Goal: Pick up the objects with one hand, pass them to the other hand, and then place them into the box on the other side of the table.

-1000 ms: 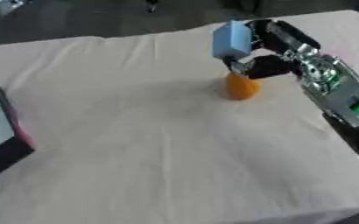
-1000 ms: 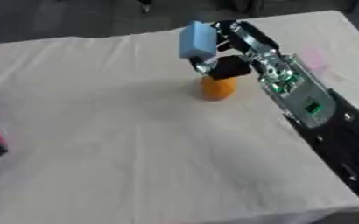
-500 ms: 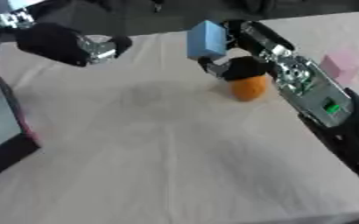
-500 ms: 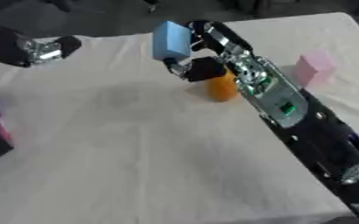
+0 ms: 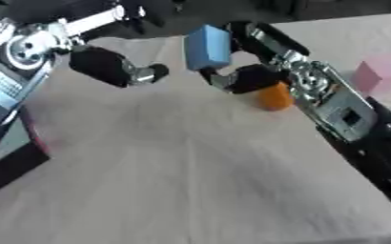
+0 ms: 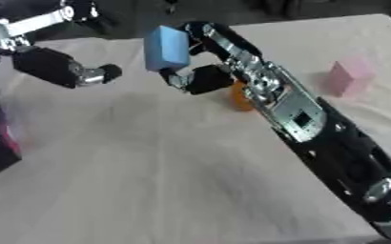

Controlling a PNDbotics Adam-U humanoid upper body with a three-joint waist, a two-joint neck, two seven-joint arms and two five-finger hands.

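Observation:
A light blue block (image 5: 207, 47) hangs above the table, with my right hand (image 5: 242, 76) shut on it; the thumb curls below it and the fingers run behind it. An orange object (image 5: 275, 97) stands on the cloth just right of that hand, partly hidden by it. My left hand (image 5: 114, 68) hovers to the left of the block, a short gap away, its fingers open. A pink block (image 5: 372, 76) stands on the cloth at the right.
A dark box (image 5: 3, 124) with a pinkish edge sits at the left edge of the table. The cream tablecloth (image 5: 182, 181) covers the whole table. My right forearm (image 5: 349, 124) crosses the right side diagonally.
My right hand has carried the blue block further left and away from the orange object. My left hand has come in from the left toward the block. The camera has shifted.

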